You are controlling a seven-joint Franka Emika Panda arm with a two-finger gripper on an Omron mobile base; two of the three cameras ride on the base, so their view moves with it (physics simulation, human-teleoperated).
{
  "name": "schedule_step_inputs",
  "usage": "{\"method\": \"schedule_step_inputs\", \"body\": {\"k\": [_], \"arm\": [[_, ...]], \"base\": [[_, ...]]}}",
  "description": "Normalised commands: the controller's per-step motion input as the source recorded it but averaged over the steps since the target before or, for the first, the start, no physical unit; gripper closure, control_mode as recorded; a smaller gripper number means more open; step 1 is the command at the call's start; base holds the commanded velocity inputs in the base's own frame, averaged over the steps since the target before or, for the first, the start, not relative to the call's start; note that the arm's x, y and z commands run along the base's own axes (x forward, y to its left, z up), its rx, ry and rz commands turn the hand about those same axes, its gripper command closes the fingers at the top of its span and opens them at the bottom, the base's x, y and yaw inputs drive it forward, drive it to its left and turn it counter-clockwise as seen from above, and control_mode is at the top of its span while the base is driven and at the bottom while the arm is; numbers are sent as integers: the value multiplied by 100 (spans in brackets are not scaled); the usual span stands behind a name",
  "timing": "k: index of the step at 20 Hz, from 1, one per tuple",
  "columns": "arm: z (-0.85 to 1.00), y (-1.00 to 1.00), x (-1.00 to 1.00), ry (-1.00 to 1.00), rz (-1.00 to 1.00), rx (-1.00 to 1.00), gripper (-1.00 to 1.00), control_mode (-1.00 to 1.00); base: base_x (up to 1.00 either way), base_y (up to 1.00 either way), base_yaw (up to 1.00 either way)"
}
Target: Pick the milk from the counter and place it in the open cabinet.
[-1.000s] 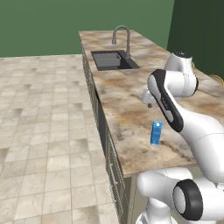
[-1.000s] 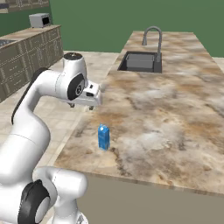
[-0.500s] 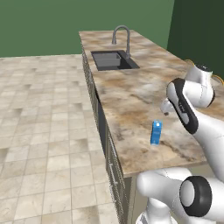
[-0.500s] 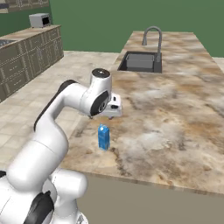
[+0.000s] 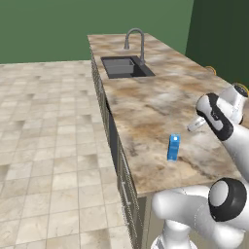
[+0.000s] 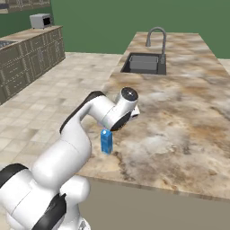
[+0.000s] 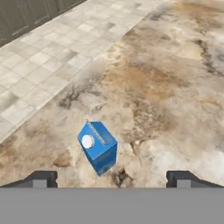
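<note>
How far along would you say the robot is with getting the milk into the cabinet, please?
Nothing is finished: the milk stands upright on the counter, near its front edge. In hand is the approach: the gripper hangs near the carton, fingers spread wide, holding nothing. Left are the descent, the grasp, the lift, and the carry to the cabinet.

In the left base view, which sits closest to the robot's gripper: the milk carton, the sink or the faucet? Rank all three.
Measured from the gripper over the counter:
1. The milk, standing just toward the counter's near edge.
2. The sink, set into the far part of the counter.
3. The faucet, rising beside the sink; nearly level with it, so these two are close to call.
</note>
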Motion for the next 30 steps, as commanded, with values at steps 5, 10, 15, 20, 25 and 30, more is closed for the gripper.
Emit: {"method": "schedule_step_inputs", "body": {"k": [5, 10, 15, 20, 25, 30], "arm": [[-31, -9, 40, -13, 34, 4, -100, -100], [-12, 0, 0, -5, 31, 1, -100, -100], [0, 0, -1, -5, 26, 0, -100, -100], [-2, 0, -5, -9, 17, 0, -100, -100], [-12, 0, -3, -4, 11, 0, -100, -100], [-28, 20, 0, 4, 1, 0, -100, -100]], "base": [[0, 0, 0], [0, 0, 0], [0, 0, 0], [0, 0, 0], [0, 0, 0], [0, 0, 0]]}}
